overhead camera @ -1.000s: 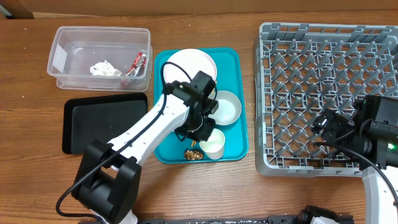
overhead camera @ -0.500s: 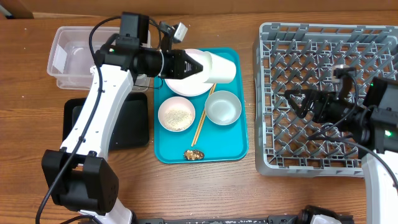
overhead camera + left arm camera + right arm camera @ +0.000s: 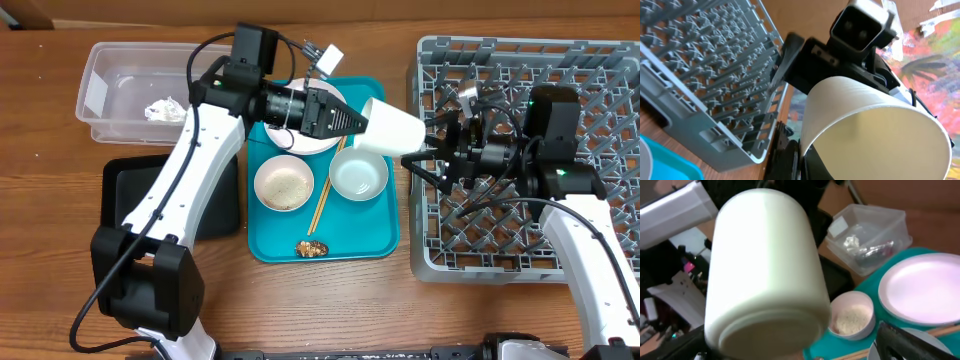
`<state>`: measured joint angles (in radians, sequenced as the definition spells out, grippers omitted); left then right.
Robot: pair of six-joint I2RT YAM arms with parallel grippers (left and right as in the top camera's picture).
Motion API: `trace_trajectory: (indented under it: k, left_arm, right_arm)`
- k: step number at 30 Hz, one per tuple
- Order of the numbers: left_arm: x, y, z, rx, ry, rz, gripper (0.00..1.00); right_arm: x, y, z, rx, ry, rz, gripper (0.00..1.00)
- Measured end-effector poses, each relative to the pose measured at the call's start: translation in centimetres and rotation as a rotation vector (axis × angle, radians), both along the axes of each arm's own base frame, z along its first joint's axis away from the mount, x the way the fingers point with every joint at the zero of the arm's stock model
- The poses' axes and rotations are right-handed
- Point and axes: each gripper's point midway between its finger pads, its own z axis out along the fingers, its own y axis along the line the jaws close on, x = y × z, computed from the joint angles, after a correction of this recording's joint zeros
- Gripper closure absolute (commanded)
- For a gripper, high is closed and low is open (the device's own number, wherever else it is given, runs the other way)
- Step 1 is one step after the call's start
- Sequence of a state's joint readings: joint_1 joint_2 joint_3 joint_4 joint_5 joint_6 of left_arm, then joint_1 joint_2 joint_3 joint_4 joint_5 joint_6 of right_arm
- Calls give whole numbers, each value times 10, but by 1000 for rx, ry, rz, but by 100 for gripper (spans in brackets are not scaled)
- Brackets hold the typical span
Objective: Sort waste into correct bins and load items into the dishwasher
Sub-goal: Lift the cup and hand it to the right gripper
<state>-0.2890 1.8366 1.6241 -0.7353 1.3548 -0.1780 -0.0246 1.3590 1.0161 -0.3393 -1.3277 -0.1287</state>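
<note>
L gripper (image 3: 358, 124) is clamping the rim of the small white cup (image 3: 392, 128) and holding it sideways in mid-air btwn the teal tray (image 3: 378, 235) and the grey dish rack (image 3: 600, 60). The base is pointing away from it. R gripper (image 3: 424, 165) is hovering at that base w/ jaws spread wide, the cup sitting just ahead of them. Touching or not, can't tell. Cup is looking light and stiff, prob. breakable if dropped, and the glossy wall is likely slippery. Best hold imo: squarely across the body near the base, since it's tapering. Bowls (image 3: 284, 186) and chopsticks (image 3: 322, 205) are lying on the tray.
</note>
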Motion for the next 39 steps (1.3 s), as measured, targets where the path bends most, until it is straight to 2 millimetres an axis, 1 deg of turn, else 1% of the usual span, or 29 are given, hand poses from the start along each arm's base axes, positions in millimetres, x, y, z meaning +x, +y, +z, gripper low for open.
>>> trace_trajectory:
  k: [2,4,6,8,9,11,13,19,24,26,32,34,36,38,39]
  left_arm:
    - [-3,-3,0,1,4,-9,96]
    - [-3,-4,0,1,3,-10,96]
    - [-3,-4,0,1,7,-10,96]
    - [-3,-4,0,1,7,-11,96]
    - [-4,-4,0,1,7,-11,96]
    - [-4,-4,0,1,7,-11,96]
    - [-4,-4,0,0,7,-12,96]
    - [-4,-4,1,-4,12,-15,96]
    - [-6,-4,3,-15,16,-23,96]
    - [-6,-4,4,-19,16,-26,96]
    - [-6,-4,4,-22,14,-28,96]
    - [-6,-4,4,-19,13,-26,88]
    - [-4,-4,1,-3,17,-14,76]
    - [1,-4,-6,40,20,17,65]
    - [3,-3,-12,69,21,38,62]
  right_arm:
    - [4,0,9,14,-34,1,0]
    - [5,1,12,21,-37,2,0]
    - [4,3,16,32,-46,18,2]
    - [0,8,18,38,-41,40,6]
    - [-4,13,18,42,-37,61,10]
    - [-8,21,20,46,-38,91,15]
    - [-11,25,21,49,-41,104,16]
    - [-9,25,23,50,-68,105,18]
    - [-7,25,26,48,-99,102,27]
    - [-6,25,28,47,-119,99,33]
    - [-5,24,29,48,-112,95,44]
    - [-5,24,28,48,-111,94,48]
    - [-3,24,28,44,-101,82,57]
    - [0,23,25,40,-62,60,60]
    - [1,23,23,37,-38,48,61]
